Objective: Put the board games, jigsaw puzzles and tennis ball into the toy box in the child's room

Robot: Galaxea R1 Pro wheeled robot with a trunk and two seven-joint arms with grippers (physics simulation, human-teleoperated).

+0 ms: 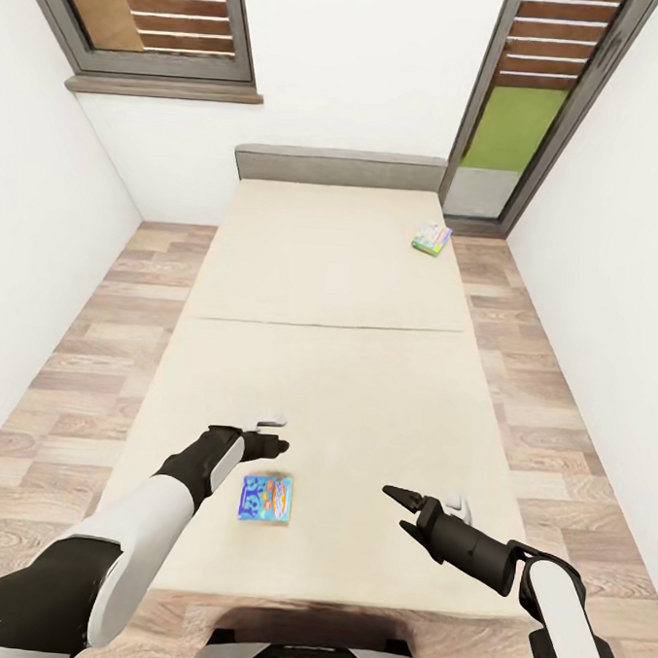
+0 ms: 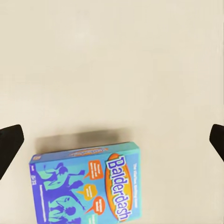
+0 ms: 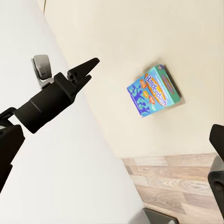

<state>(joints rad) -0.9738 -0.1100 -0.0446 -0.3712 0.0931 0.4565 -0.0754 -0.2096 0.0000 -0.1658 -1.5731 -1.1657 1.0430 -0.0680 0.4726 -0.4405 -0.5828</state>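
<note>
A blue board game box [image 1: 266, 498] printed "Balderdash" lies flat near the front of the beige bed [image 1: 350, 301]. My left gripper [image 1: 275, 447] hovers open just beyond and above it; in the left wrist view the box [image 2: 86, 186] sits below the spread fingertips [image 2: 10, 143], untouched. My right gripper [image 1: 399, 501] is open over the mattress to the box's right, holding nothing. The right wrist view shows the same box [image 3: 156, 91] and the left gripper [image 3: 86, 70]. A second board game [image 1: 431, 239], pale green and blue, lies at the bed's far right near the headboard.
A grey headboard [image 1: 339, 166] backs against the white far wall. Wood-plank floor [image 1: 84, 353] runs along both sides of the bed, between it and the side walls. Grey-framed windows stand at far left [image 1: 153, 21] and far right [image 1: 537, 108].
</note>
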